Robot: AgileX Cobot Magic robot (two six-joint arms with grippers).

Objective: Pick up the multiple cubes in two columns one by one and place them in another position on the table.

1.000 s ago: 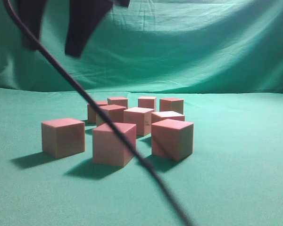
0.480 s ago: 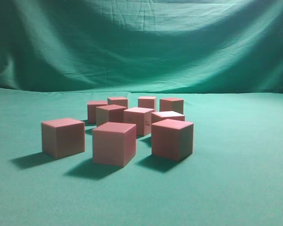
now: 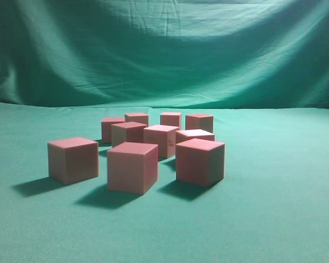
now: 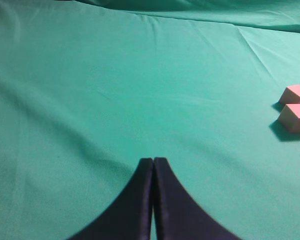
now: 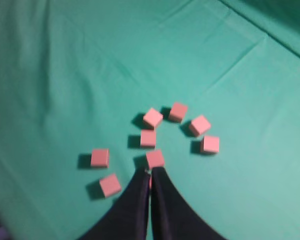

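Ten cubes clustered on the green table; left gripper and right gripper both closed, empty, raised.

Pink cubes clustered loosely, green table, draped green backdrop

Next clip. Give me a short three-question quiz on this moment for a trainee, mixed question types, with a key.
1. True or false: the right hand stands wide open.
2. How many cubes show in the left wrist view? A: none. B: two. C: five.
3. Fill in: the left hand is ___ (open or shut).

Key: 1 false, it is shut and holds nothing. 2 B, both at the right edge. 3 shut.
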